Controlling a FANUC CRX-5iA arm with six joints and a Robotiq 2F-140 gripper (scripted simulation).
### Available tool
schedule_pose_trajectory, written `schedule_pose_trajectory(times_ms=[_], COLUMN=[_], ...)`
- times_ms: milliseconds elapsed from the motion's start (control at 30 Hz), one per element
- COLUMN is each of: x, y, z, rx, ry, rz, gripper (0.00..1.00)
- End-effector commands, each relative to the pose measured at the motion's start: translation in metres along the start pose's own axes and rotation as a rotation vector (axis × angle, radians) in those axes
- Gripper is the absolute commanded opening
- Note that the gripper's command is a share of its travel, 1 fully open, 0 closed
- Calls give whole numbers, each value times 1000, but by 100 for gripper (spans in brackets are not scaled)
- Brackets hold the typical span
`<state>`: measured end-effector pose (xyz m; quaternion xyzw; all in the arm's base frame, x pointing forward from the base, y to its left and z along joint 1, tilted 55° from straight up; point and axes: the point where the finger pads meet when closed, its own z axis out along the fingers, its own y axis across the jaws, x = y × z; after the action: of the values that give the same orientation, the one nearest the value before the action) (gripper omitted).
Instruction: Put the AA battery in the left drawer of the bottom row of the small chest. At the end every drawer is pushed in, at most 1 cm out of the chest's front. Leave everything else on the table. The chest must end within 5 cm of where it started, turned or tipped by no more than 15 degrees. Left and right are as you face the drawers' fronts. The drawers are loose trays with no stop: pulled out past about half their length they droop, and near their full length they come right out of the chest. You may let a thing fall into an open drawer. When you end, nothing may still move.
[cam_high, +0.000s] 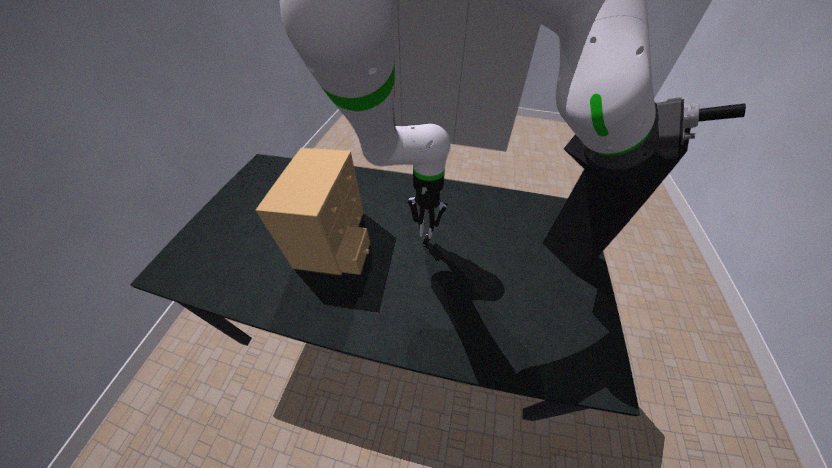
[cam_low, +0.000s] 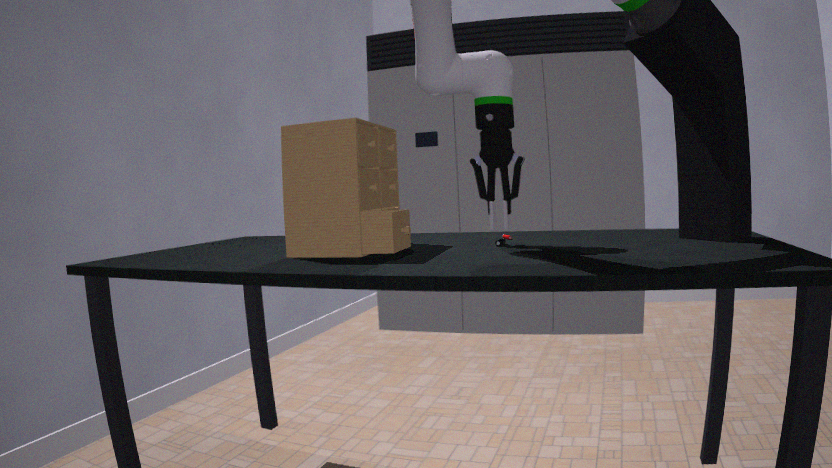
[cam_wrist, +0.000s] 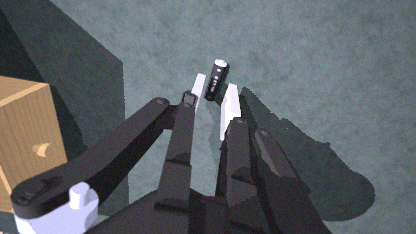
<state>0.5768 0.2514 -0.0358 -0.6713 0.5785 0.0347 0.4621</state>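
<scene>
The AA battery (cam_high: 431, 246) (cam_low: 503, 239) (cam_wrist: 217, 78), black with a light cap, lies on the dark table (cam_high: 221, 256) (cam_low: 174, 261). My gripper (cam_high: 426, 234) (cam_low: 498, 224) (cam_wrist: 213, 90) hangs straight above it, its fingertips just above the table. Its fingers stand a narrow gap apart and hold nothing. The small wooden chest (cam_high: 302, 203) (cam_low: 320, 186) (cam_wrist: 25, 125) stands upright to the left of the gripper. The left drawer of its bottom row (cam_high: 356, 250) (cam_low: 386, 230) is pulled partly out; the other drawers sit flush.
The robot's black pedestal (cam_high: 605, 203) (cam_low: 709, 145) stands at the table's right side. The arm's shadow falls across the table right of the battery.
</scene>
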Motion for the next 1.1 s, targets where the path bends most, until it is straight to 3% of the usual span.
schedule_pose_trajectory(times_ms=[0,1067], x=[0,1], y=[0,0], z=[9,16], rx=[0,0], ry=[0,0], rz=[0,0], gripper=[17,17])
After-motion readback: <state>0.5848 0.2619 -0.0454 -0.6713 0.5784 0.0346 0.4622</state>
